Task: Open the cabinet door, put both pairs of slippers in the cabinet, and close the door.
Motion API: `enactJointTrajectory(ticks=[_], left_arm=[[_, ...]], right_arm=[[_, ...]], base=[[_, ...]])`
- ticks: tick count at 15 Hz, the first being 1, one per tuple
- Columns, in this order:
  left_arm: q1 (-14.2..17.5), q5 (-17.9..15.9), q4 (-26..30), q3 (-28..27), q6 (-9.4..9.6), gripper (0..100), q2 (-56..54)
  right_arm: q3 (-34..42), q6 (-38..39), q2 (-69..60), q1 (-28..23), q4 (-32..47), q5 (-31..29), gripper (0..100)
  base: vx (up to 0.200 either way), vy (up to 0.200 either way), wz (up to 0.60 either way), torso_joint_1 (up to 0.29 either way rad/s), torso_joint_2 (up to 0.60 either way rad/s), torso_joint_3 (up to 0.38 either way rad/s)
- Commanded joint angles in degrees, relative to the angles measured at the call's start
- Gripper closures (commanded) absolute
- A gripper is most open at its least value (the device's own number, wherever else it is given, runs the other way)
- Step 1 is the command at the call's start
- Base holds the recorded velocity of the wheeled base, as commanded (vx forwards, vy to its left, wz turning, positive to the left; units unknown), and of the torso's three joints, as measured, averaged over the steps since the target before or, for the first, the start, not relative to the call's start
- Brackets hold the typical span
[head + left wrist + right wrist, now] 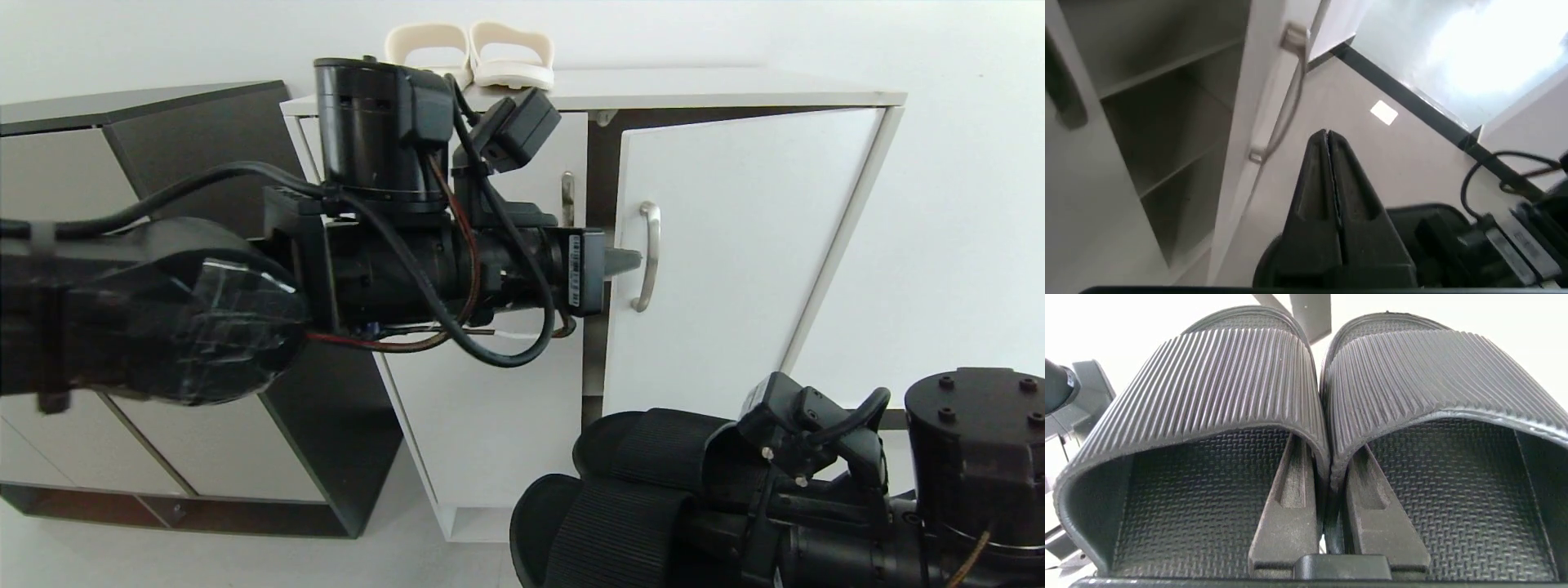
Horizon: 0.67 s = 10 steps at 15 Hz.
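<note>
The white cabinet [735, 88] has its right door [735, 245] a little ajar, with a dark gap beside it. My left gripper [624, 261] is shut with nothing in it, its tip right next to that door's metal handle [649, 257]. In the left wrist view the shut gripper [1327, 140] sits beside the handle [1278, 106], and the cabinet's bare shelves [1167, 122] show past the door edge. A cream pair of slippers [469, 53] lies on the cabinet top. My right gripper [1328, 453] is shut on the black slippers [1208, 400], pinching their inner walls together, low in front of the cabinet [629, 482].
A dark grey and black cabinet [204, 139] stands against the white cabinet's left side. The left white door [490, 392] is shut, with its own handle [567, 196]. A white wall lies behind and light floor below.
</note>
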Motion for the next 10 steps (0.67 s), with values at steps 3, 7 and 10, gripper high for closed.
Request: enactJointTrajectory(ticks=[3,7,10], left_arm=[[4.02,0.50,-0.01,3.43,-0.06,100,-4.89],[5.34,0.94,-0.28,-2.46,-0.06,100,1.26],[5.34,1.11,-0.19,-8.52,-0.14,100,7.42]], right_arm=[[-0.01,-0.02,-0.24,0.99,0.03,0.04,100],[0.26,0.07,-0.24,2.57,-0.06,0.04,100],[0.34,0.07,-0.15,2.75,-0.06,-0.05,100]], base=[[0.000,0.000,0.00,0.000,0.00,0.000],[0.000,0.000,0.00,0.000,0.00,0.000],[0.000,0.000,0.00,0.000,0.00,0.000]])
